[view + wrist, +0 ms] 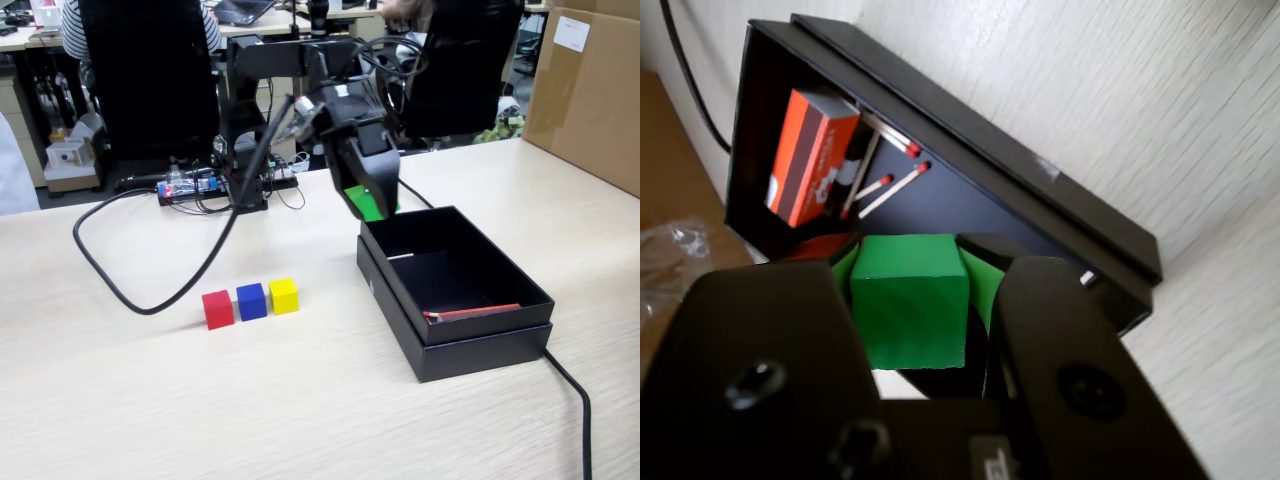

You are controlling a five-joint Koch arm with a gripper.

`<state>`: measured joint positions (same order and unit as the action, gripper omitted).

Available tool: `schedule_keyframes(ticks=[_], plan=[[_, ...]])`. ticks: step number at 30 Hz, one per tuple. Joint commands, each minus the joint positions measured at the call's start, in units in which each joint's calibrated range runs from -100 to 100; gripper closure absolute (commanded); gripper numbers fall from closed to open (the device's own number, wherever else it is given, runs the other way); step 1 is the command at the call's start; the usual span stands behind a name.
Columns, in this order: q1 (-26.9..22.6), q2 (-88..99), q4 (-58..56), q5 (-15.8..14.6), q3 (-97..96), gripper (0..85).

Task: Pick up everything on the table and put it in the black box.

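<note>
The green cube sits clamped in the hand, in the middle of the wrist view, held above the back edge of the black box. To finish well, I would carry it further over the box floor, clear of the matchbox and loose matches, then release low. Red, blue and yellow cubes wait in a row on the surface. No writing is legible.

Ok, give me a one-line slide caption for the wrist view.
Gripper holding the green cube above the black box, which contains a matchbox and loose matches.
</note>
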<state>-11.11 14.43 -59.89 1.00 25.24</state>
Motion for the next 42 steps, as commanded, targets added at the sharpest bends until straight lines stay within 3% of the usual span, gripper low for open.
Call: schedule_keyframes(ticks=[1, 17, 25, 27, 28, 36, 42], plan=[[-1.47, -3.82, -0.02, -0.73, 8.12, 83.8], [-2.20, -33.31, -0.02, -1.51, 20.36, 83.3], [-1.95, -36.41, -1.66, -1.56, 19.64, 56.3], [-1.81, -35.49, -1.66, -1.66, 19.37, 50.4], [-1.66, -31.47, -1.66, -1.95, 17.64, 43.5], [-1.42, -10.13, -1.66, -2.00, 15.38, 43.6], [1.90, 6.16, -1.58, -0.29, 8.67, 43.6]])
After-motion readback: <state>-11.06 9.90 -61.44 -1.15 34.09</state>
